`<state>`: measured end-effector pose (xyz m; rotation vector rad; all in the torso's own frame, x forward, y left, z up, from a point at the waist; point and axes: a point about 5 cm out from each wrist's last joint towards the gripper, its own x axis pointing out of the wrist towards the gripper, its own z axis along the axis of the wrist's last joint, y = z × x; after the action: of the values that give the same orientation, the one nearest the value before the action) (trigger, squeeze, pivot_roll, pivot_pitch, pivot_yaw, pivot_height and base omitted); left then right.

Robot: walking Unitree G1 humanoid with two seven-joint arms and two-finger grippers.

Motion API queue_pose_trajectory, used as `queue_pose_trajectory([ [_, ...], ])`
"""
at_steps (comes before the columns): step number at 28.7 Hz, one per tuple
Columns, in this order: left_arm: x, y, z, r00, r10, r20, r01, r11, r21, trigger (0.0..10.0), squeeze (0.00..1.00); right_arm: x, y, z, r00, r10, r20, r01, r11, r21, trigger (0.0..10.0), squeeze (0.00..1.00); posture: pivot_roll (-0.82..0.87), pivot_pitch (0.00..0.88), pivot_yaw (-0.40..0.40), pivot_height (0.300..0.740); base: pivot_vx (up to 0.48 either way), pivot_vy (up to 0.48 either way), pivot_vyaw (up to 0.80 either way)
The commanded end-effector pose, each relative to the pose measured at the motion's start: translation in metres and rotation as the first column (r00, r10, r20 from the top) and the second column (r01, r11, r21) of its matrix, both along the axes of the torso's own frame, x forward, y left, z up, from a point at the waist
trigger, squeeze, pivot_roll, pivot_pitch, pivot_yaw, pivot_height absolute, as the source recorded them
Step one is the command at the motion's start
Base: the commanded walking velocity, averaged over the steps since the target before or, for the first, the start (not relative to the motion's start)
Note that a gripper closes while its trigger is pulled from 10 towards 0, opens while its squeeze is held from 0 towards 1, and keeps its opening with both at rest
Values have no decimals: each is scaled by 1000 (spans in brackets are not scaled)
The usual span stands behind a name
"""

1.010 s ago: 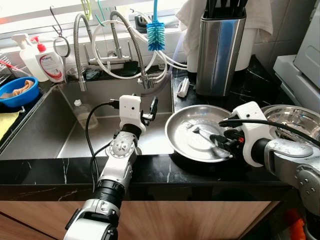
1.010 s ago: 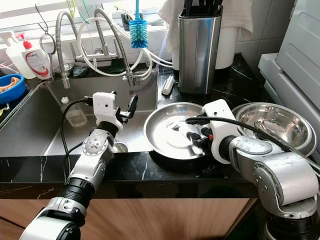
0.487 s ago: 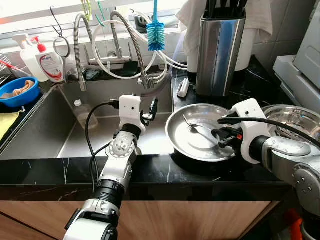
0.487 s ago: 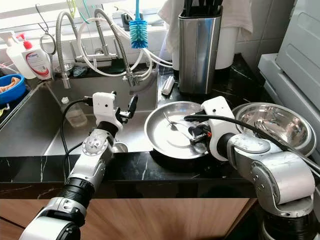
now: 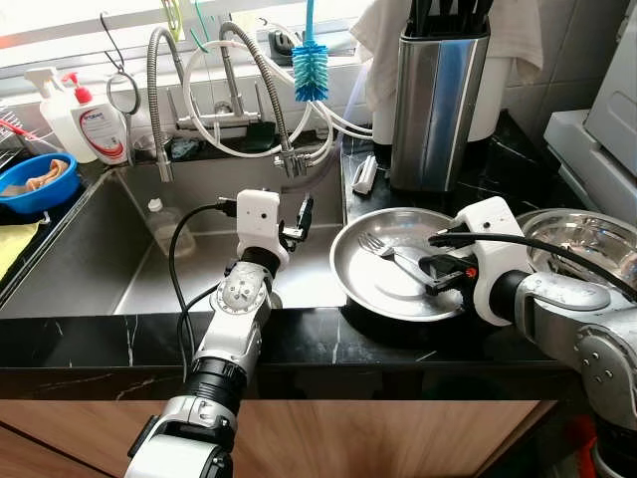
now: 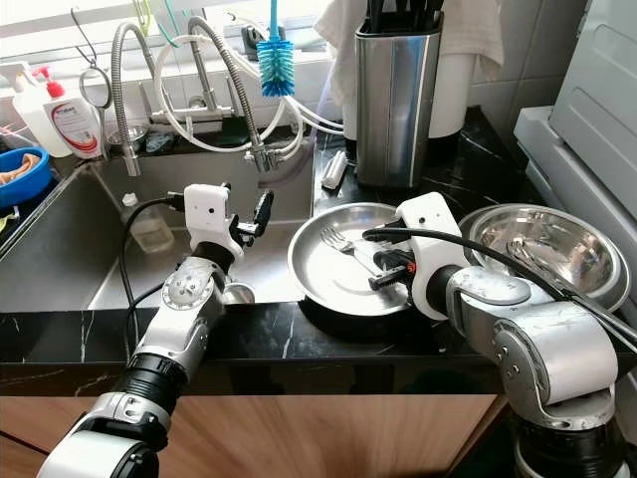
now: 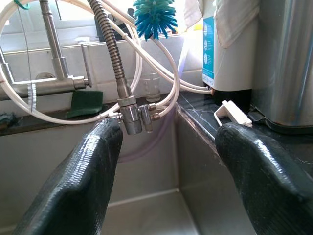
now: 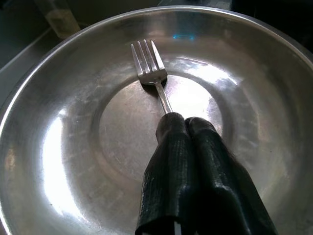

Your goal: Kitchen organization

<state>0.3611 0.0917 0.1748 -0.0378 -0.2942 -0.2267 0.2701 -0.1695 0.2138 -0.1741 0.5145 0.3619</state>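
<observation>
Over the steel pan: fork pickup in progress.
Right gripper is clamped on the fork handle, tines resting on the pan; half a second ago the fork was tilted on its edge. Left gripper hangs spread wide over the sink. Next move: lift clear, carry toward the utensil holder on the counter.

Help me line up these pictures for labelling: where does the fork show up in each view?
Left eye view: fork in the right gripper, tines toward the sink.
Right eye view: same fork, over the steel plate.
Right wrist view: tines beyond the shut fingers.
Left wrist view: no fork.
Shared landmark: the steel plate.
</observation>
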Motion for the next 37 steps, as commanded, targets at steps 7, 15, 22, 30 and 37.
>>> queue_pose_trajectory([
  [7, 1, 7, 6, 1000, 15, 19, -15, 1000, 4, 10000, 0, 13, -4, 20, 989, -87, 121, 79, 994, 69, 0, 0, -330, 0, 122, 740, 0, 0, 0],
  [15, 2, 6, 7, 1000, 13, 21, -13, 1000, 4, 10000, 0, 21, -2, 43, 964, -143, 225, 101, 976, 191, 0, 0, -333, 0, 126, 740, 0, 0, 0],
  [22, 2, 7, 7, 1000, 16, 21, -16, 1000, 8, 10000, 0, 19, 3, 39, 972, -71, 223, 43, 991, 131, 10000, 0, -330, 0, 122, 740, 0, 0, 0],
  [30, 2, 4, 6, 1000, 4, 17, -4, 1000, 7, 10000, 0, 3, -9, 47, 965, 206, 160, -182, 972, -150, 10000, 1000, -349, 0, 126, 740, 0, 0, 0],
  [37, 3, 0, 6, 1000, -20, 11, 20, 1000, 12, 10000, 0, 6, -29, 40, 961, 257, 97, -229, 944, -238, 10000, 1000, -356, 0, 133, 740, 0, 0, 0],
])
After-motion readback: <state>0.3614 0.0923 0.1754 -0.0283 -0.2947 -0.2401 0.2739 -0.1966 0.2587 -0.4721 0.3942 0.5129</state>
